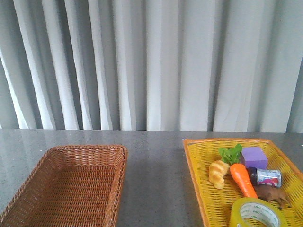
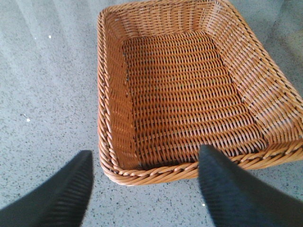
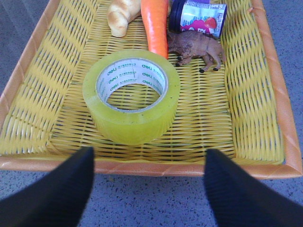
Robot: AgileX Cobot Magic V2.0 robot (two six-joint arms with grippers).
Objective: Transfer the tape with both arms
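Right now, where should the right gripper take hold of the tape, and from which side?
Probably from above: the tape lies flat in the yellow basket, core hole up. Put one finger in the hole and one outside the near wall, away from the carrot. The right gripper is open.

A grey speckled table (image 1: pixel 156 165) carries two baskets set well apart. A brown wicker basket (image 1: pixel 66 189) rests on it at about 8 o'clock in the front view, and a yellow woven basket (image 1: pixel 201 189) with an orange rim sits at about 4 o'clock.
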